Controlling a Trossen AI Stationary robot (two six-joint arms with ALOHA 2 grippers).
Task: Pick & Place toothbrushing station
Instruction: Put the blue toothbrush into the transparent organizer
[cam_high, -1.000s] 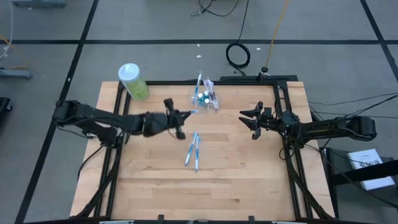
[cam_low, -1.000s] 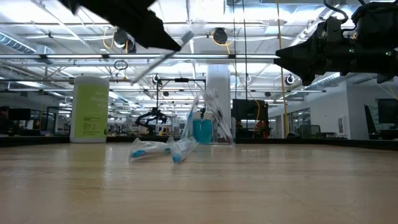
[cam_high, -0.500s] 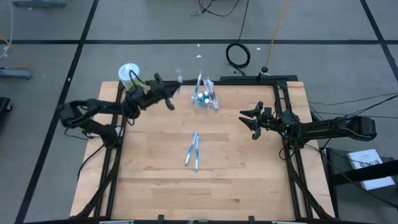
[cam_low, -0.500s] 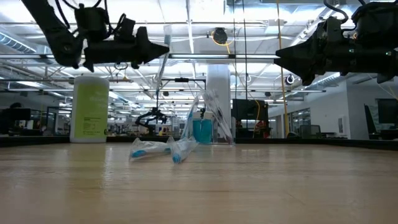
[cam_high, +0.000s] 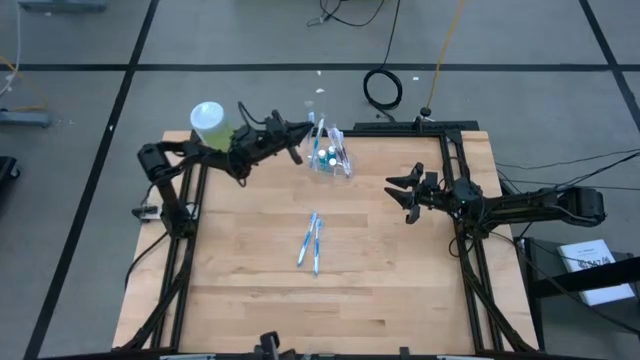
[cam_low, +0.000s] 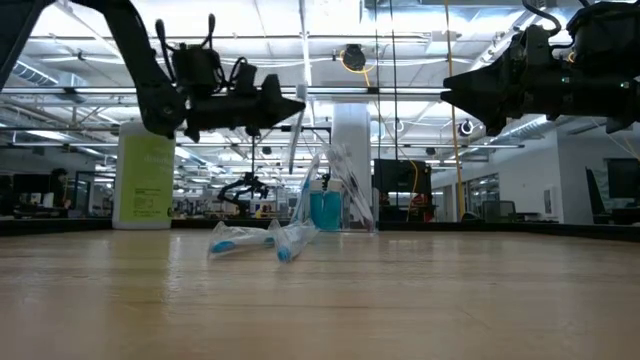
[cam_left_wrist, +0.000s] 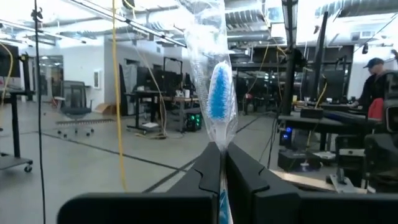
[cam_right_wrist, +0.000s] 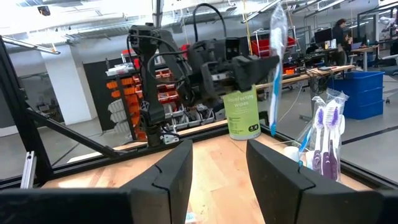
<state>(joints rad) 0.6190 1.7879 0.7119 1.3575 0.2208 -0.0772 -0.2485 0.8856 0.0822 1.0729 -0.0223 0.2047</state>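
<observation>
My left gripper (cam_high: 298, 133) hovers over the table's far edge, just left of the clear cup (cam_high: 328, 158). It is shut on a wrapped toothbrush with a blue head (cam_left_wrist: 219, 93). The cup stands upright with purple and blue wrapped brushes (cam_right_wrist: 324, 134) sticking out of it. Two more wrapped blue brushes (cam_high: 310, 243) lie flat at mid-table. At the right side my right gripper (cam_high: 402, 196) waits open and touches nothing. My left gripper pinches the wrapped toothbrush just below its head between its two fingers (cam_left_wrist: 208, 165). The fingers come level from the table's left and lie across the brush. The brush stands upright, head up, lifted clear of the table.
A light-green bottle with a white cap (cam_high: 213, 128) stands at the far left corner, right behind my left arm. Black frame rails (cam_high: 470, 250) run along the table's sides. The near half of the wooden top (cam_high: 330, 310) holds nothing.
My left gripper has carried the toothbrush from mid-table toward the far edge, swung past the green bottle and come in beside the cup. It has rolled on the way, so the brush stands upright where it slanted before. The right arm kept still.
</observation>
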